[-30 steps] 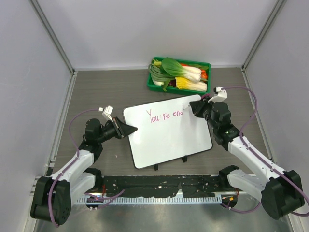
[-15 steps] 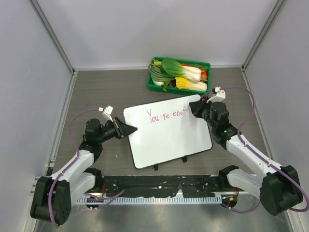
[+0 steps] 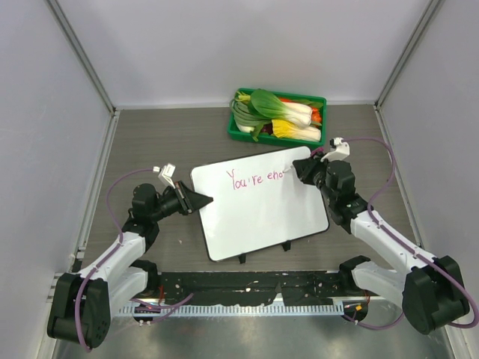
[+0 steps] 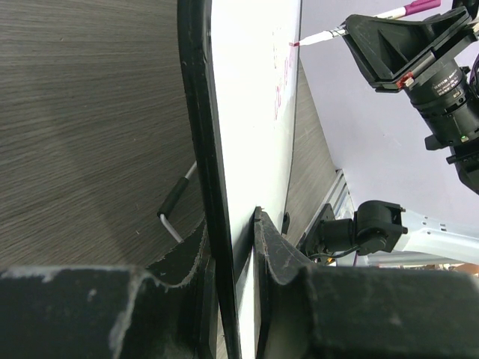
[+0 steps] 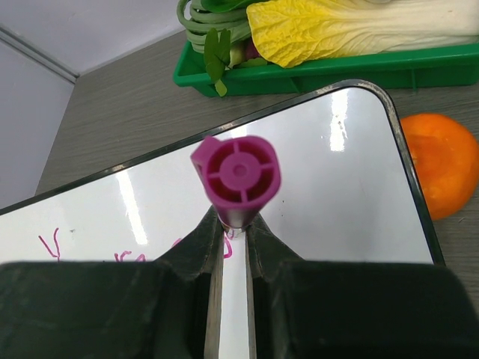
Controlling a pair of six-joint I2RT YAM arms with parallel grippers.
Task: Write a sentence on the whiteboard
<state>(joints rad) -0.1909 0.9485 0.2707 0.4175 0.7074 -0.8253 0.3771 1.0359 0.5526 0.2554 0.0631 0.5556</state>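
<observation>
Grey wood-grain table [image 3: 150, 142] carried the whiteboard [image 3: 262, 217] at centre, left gripper [image 3: 206, 200] clamped on its left edge, right gripper [image 3: 299, 167] pinching the marker [image 5: 236, 170], tip at the right end of the sentence [image 3: 256, 178], blank board just rightward.

The white rectangular whiteboard [image 5: 329, 194] is smooth and glossy, mirroring lights; its thin rim looks like black plastic. Held in the right gripper [image 5: 233, 228], the magenta plastic marker [image 5: 236, 176] looks matt, the grey woodgrain tabletop [image 5: 127, 112] too.
</observation>
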